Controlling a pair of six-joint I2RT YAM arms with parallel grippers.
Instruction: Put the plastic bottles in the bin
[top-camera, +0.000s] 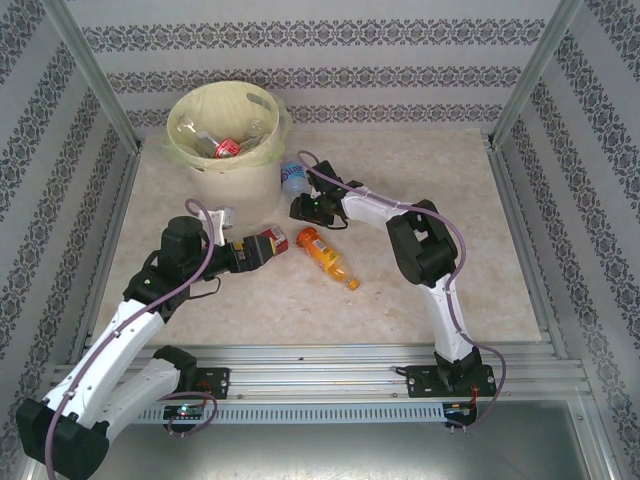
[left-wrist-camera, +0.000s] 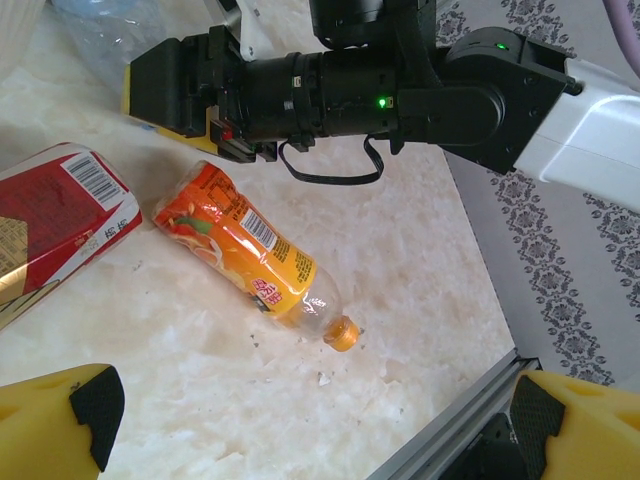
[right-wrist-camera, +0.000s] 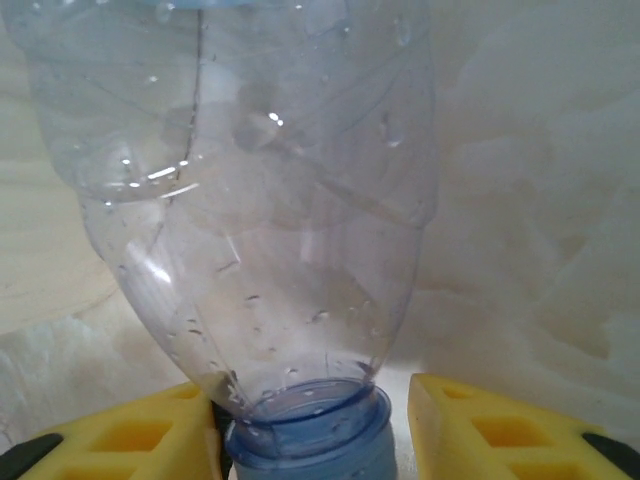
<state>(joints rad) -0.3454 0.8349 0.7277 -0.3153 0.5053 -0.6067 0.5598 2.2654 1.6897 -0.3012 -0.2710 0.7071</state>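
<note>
Currently you have: right gripper (right-wrist-camera: 312, 425), jaws astride neck of clear blue-capped plastic bottle (right-wrist-camera: 260, 220), unclamped; left gripper (left-wrist-camera: 315, 425), jaws spread wide.

Clear bottle (right-wrist-camera: 270, 250) partly beyond top edge, red carton partly beyond left edge.

A pale cream marbled tabletop (top-camera: 250, 300) is lying between grey-patterned wallpapered walls (top-camera: 330, 40). Silver aluminium frame posts (top-camera: 92, 70) are slanting at the back corners, and a ribbed metal rail (top-camera: 330, 362) is running along the near edge.

Clear glossy plastic bottle (right-wrist-camera: 255, 250)
</note>
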